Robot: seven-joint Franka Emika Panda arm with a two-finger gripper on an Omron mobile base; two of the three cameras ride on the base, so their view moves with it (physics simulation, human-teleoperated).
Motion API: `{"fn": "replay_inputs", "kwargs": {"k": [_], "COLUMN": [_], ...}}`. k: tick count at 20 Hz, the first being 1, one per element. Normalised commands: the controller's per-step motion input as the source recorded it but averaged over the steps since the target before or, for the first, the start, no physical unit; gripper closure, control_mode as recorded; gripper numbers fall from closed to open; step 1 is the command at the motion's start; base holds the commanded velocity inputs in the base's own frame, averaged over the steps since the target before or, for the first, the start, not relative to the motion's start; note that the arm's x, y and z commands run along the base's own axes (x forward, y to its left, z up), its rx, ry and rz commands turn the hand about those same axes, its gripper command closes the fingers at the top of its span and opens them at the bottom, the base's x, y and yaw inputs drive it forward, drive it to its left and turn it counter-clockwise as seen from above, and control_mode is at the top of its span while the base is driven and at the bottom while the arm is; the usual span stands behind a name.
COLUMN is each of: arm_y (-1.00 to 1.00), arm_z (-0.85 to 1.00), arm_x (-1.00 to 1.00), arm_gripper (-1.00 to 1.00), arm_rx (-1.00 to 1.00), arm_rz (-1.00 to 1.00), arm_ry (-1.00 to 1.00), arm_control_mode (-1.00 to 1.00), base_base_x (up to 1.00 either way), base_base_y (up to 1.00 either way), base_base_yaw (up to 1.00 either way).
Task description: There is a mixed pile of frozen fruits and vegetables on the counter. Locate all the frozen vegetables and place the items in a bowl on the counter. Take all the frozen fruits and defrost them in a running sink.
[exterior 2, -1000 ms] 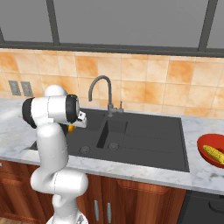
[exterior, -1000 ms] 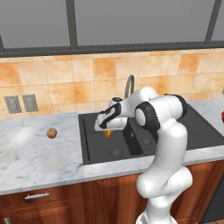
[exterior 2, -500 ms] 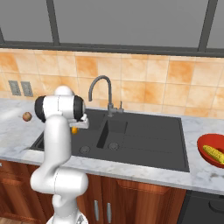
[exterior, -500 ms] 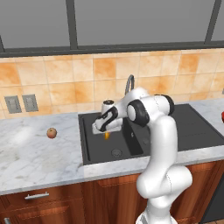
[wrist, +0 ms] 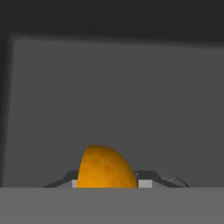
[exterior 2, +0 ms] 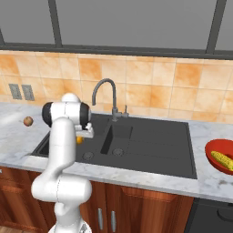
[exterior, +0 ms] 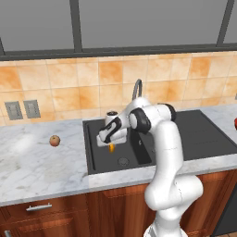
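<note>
pincer (exterior: 111, 147) pinching orange citrus half (exterior: 111, 148) over left basin of sink (exterior: 208, 139) | apple-like fruit (exterior: 54, 140) on surface (exterior: 37, 166), far left | risk: faucet (exterior 2: 103, 93) seemingly not running; half may bounce on release

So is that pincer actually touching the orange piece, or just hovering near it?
Touching. In the hand view the orange half sits clamped between the pincer's two tips, with no gap on either side, above the black sink.
</note>
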Motion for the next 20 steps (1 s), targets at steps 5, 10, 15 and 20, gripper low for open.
{"fn": "replay_inputs", "kwargs": {"k": [5,10,15,20], "arm_y": [-0.03,0.01,0.07,-0.01], "arm_z": [-0.42,-0.19,0.01,0.24], "arm_x": [0.06,0.14,0.07,-0.05], "arm_gripper": [1.00,1.00,-1.00,-1.00], "arm_rx": [0.03,0.01,0.00,-0.02], "arm_rz": [0.00,0.01,0.00,-0.07], "arm_ry": [0.09,0.04,0.07,0.03], "arm_control_mode": [-1.00,-1.00,-1.00,-1.00], "base_base_x": [0.00,0.00,0.00,0.00], "base_base_y": [0.00,0.00,0.00,0.00], "base_base_yaw": [0.00,0.00,0.00,0.00]}}
